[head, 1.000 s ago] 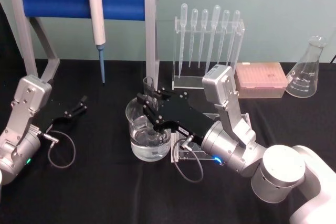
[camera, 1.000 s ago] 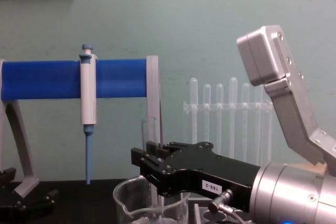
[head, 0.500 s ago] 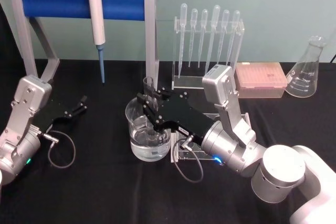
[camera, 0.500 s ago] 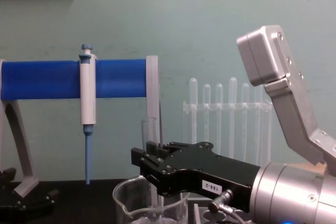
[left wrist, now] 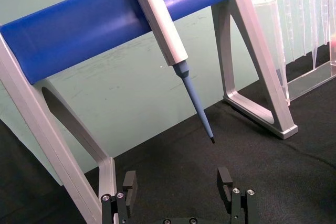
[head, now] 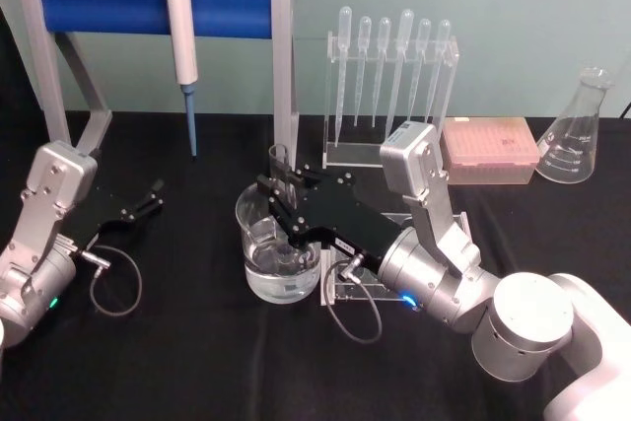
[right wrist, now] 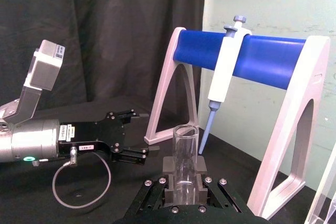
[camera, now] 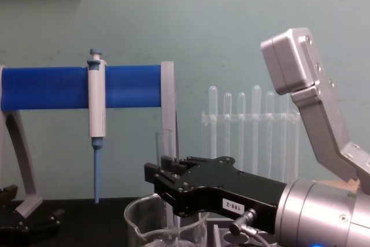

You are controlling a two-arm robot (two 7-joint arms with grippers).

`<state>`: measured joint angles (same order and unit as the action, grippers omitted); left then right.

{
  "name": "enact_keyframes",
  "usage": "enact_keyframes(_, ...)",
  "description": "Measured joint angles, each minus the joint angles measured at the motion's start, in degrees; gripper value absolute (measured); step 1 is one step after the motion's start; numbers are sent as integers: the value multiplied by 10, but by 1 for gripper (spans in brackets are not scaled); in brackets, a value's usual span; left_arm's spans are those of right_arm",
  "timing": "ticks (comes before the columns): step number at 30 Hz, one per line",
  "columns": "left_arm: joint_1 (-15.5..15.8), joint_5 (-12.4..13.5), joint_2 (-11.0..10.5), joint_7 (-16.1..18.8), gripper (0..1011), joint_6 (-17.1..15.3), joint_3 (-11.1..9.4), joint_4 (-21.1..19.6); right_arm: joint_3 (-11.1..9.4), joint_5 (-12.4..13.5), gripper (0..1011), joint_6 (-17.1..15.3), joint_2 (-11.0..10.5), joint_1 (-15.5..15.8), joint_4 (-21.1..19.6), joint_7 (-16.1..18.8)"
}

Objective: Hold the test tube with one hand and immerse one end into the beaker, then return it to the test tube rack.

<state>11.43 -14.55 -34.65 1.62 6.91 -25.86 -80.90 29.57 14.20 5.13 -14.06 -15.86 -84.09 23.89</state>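
Head view: the right gripper [head: 281,199] has its jaws clamped on the test tube [head: 280,167], held upright so only its lower end goes down into the beaker [head: 258,278] at mid-counter [head: 197,362]. Whether the tip meets the water, I can't tell. The left gripper [head: 148,196] is parked on the left, out of the way.

Left wrist view: its jaws stand wide, holding nothing.

Right wrist view: clear glass tube [right wrist: 185,153], open rim up, empty-looking.

Chest view: the tube [camera: 165,148] rises straight above the beaker [camera: 137,219] wall.

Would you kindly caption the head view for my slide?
Right gripper holds the test tube upright in the beaker; left gripper parked open at left.
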Motion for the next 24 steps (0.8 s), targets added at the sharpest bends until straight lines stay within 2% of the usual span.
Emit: enact_keyframes(24, 0, 0, 0, 0, 1000, 0, 0, 0, 0, 0, 226, 0, 0, 0, 0, 0)
